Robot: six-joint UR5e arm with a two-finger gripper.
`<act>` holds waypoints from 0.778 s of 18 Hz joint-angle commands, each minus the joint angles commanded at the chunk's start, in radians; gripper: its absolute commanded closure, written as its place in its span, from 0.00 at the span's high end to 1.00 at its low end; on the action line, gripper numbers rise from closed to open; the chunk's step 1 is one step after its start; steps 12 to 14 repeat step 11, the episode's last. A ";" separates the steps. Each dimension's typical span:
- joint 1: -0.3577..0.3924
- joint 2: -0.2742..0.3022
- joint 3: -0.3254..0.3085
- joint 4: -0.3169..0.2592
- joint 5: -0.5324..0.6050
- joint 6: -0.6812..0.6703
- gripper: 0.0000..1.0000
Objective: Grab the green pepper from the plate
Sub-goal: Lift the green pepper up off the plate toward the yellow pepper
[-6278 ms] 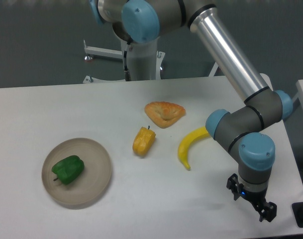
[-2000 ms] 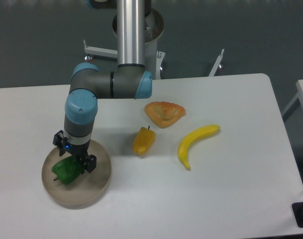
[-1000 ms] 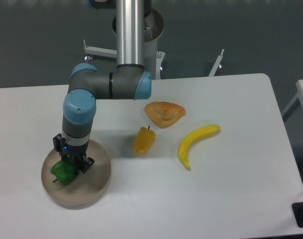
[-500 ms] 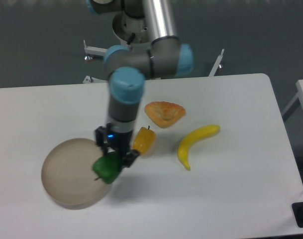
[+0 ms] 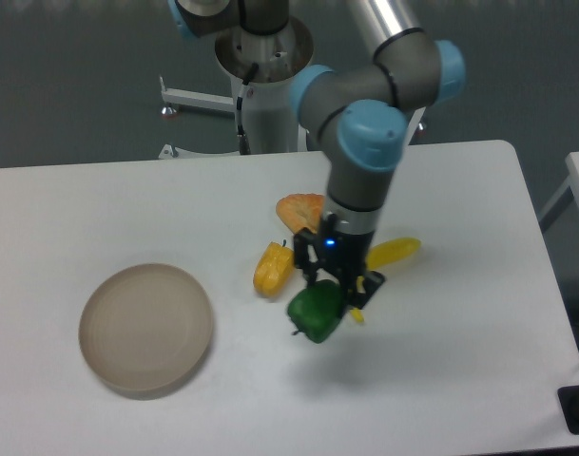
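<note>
Green pepper (image 5: 317,312) hangs in the air, up off the table (image 5: 460,380), pinched between the two fingers of the gripper (image 5: 333,288). It is near the middle of the table, well apart from the plate (image 5: 146,328), which sits on the left with nothing in it. Just behind the claw lie a yellow-orange pepper (image 5: 274,269), a banana (image 5: 395,251) partly hidden by the arm, and a flat orange pastry (image 5: 297,208) farther back.

The picking-up step looks done, because the pepper is off the plate and in the claw's hold. Next, the arm only needs to keep its squeeze firm so the smooth, shiny pepper does not slip out. It should also stay high enough not to bump the food underneath.
</note>
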 joint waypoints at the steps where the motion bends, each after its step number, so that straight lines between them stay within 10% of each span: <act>1: 0.000 -0.012 0.012 0.001 0.025 0.000 0.34; 14: 0.015 -0.029 0.035 0.003 0.031 0.000 0.34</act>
